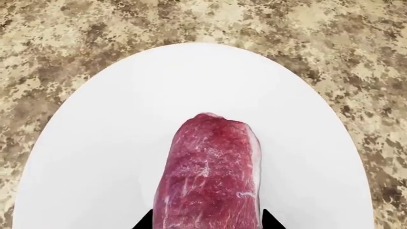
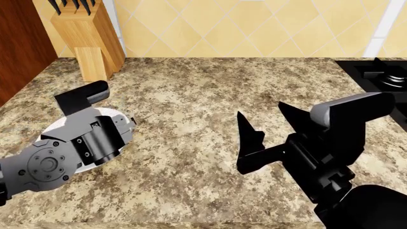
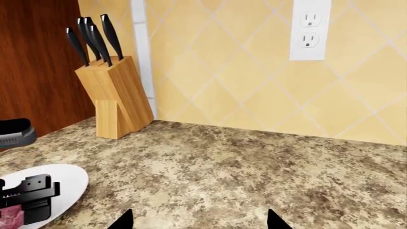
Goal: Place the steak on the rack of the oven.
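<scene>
Steak (image 1: 210, 176) on white plate (image 1: 114, 143), near-left part of counter (image 2: 210, 95). Left gripper (image 1: 208, 220) over plate, fingertips straddle steak; pinching or not, cannot tell. Right gripper (image 2: 270, 131) mid-counter, spread wide, holds nothing. Knife block (image 2: 89, 40) far left. Hob (image 2: 381, 71) far right.

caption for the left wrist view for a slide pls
Left gripper straddling the raw steak on a white plate, granite countertop around it.
</scene>
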`<state>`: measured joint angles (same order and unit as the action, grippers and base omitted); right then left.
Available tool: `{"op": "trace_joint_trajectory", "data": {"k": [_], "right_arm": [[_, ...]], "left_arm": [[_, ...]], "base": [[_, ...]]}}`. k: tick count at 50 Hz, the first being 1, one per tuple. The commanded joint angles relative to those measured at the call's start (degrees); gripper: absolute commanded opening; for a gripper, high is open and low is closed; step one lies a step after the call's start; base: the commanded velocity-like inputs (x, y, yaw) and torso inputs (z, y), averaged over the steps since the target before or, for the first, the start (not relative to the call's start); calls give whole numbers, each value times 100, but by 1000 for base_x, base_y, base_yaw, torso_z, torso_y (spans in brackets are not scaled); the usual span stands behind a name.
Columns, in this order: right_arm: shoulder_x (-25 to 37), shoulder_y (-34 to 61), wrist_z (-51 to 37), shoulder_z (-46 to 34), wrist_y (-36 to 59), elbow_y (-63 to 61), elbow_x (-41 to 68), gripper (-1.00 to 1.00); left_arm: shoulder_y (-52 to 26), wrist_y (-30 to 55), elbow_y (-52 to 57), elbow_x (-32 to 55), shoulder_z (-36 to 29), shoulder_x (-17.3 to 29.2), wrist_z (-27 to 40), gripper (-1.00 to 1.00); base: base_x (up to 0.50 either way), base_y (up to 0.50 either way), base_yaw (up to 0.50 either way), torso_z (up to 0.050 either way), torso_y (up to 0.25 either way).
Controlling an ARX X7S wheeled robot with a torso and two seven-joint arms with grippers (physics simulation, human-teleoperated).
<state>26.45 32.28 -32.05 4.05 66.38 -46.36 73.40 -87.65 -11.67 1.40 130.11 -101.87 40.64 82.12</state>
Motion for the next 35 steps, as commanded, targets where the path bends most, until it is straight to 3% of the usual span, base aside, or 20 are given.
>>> {"op": "trace_joint_trajectory", "data": {"k": [1,17,35], "right_arm": [[35,-17,-41,-12,-42,-21,33,100],[80,-7,-108,-39,-94,-43,74,100],[146,290,-613,-119,40,-242,527,100]], "left_arm": [[6,-106,69,-3,24,10,3,-100],[-182,-328,367,-345,5,222,231,-100],[-472,-737,1958,-1332,19,1026,390,-100]], "base": [[0,0,0,0,0],[0,0,0,0,0],[0,0,0,0,1]]}}
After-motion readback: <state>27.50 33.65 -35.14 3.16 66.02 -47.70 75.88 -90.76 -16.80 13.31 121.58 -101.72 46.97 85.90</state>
